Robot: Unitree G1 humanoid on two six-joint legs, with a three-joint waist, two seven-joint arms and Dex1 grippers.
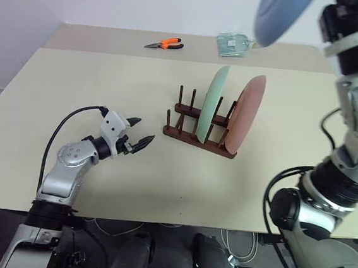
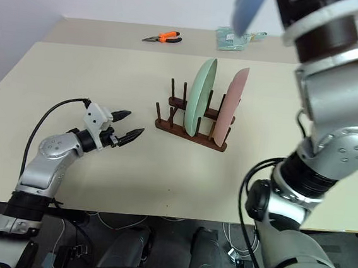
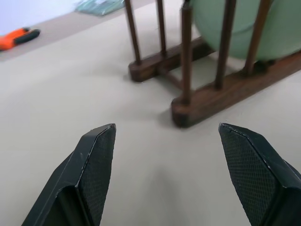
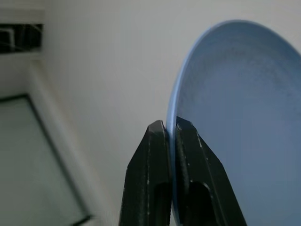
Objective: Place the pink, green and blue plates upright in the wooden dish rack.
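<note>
Right gripper (image 4: 170, 129): nearest the head camera, raised high on its arm; its two black fingers are pinched on the rim of the round, shallow, light blue plastic plate (image 4: 240, 117), which hangs in the air well above the table.
Left gripper (image 1: 139, 134): low over the beige table (image 1: 76, 80), pointing toward the rack, its two black fingers spread wide with nothing between them.
Dark brown wooden dish rack with two rows of thin upright pegs (image 1: 195, 134): stands mid-table; free slots remain at the end nearer the left gripper.
Mint green round plastic plate (image 1: 212, 100): upright between pegs, leaning slightly.
Pale pink round plastic plate (image 1: 244, 112): upright at the rack's other end, just beside the green one.
Risk, grip: the blue plate is held only by a thin bite on its rim, so it could pivot or slip during the descent.
Risk, collision: brought down off-line, it could strike the green plate or a peg top and tip the plates already seated.
Risk, rack: the rack looks light; a sideways push may slide it, and the open left gripper is near enough to be bumped or to bump it.
Background items: orange-handled pliers (image 1: 165, 43) and a pale green packet (image 1: 234, 43) lie at the far edge, well apart.
Writing: none legible on anything.
</note>
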